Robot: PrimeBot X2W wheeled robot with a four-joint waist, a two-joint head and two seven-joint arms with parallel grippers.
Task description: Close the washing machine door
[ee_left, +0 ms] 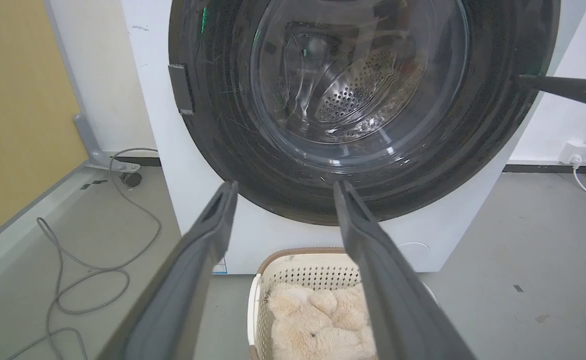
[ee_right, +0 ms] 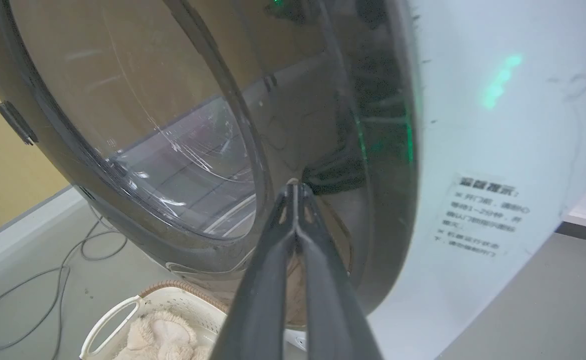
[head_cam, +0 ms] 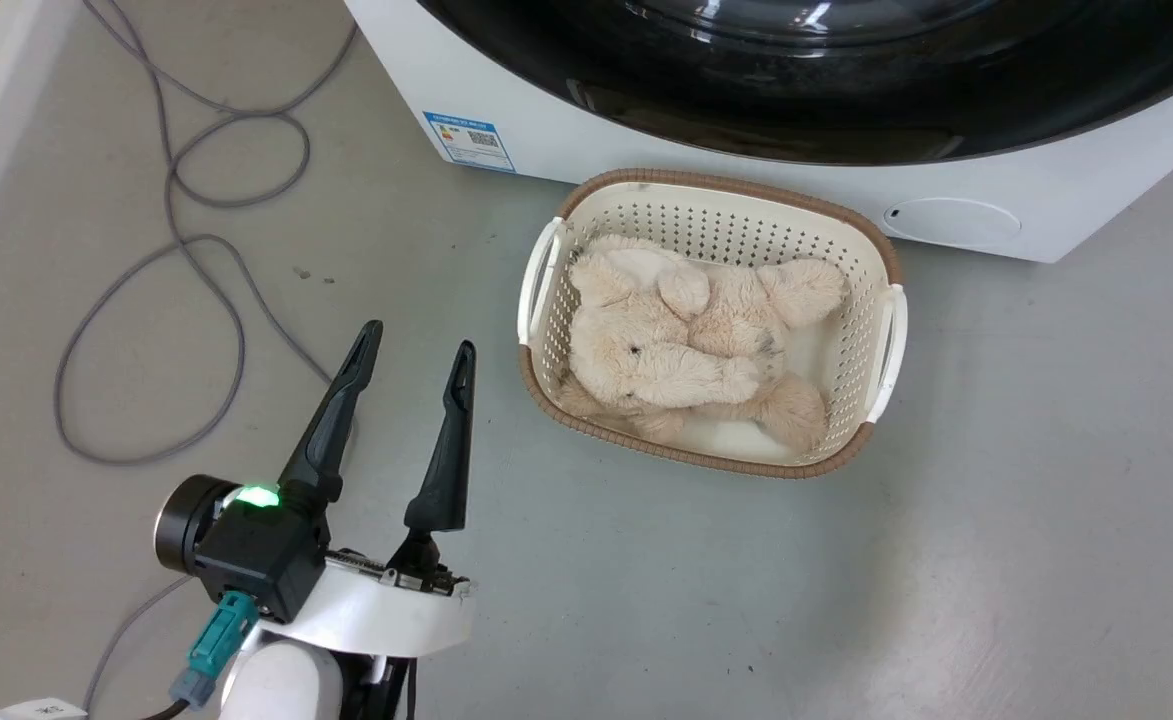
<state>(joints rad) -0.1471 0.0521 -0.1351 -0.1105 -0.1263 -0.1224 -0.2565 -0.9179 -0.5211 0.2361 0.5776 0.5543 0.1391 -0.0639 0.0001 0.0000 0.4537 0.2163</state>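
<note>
A: Where does the washing machine door [ee_left: 253, 165] stand?

B: In the left wrist view it lies against the front of the washing machine [head_cam: 746, 190] and looks flush all round. Whether the latch is engaged cannot be told.

A: And the tools?

B: The right gripper [ee_right: 295, 186] has its two fingers pressed together with nothing between them, tips at or touching the glossy outer ring near the door's 3 o'clock edge. The left gripper [head_cam: 419, 336] is spread wide and empty, well above the floor, at about 9 o'clock from the basket [head_cam: 706, 185].

A: How should the robot push?

B: Square to the door face, slow and firm, using the closed tips as a blunt prod. The ring is slick, curved plastic, so a slanted push would probably skid. The grey tab [ee_left: 180, 90] at the door's 9 o'clock looks like the latch side, so pressure nearer there would likely seat it better.

A: The glass?

B: It is a clear bulging bowl with fine scratches, and the perforated steel drum [ee_left: 352, 95] shows behind it. It is better left unpressed. At 6 o'clock below the door, the cream perforated basket holds a soft plush toy [head_cam: 686, 340].
</note>
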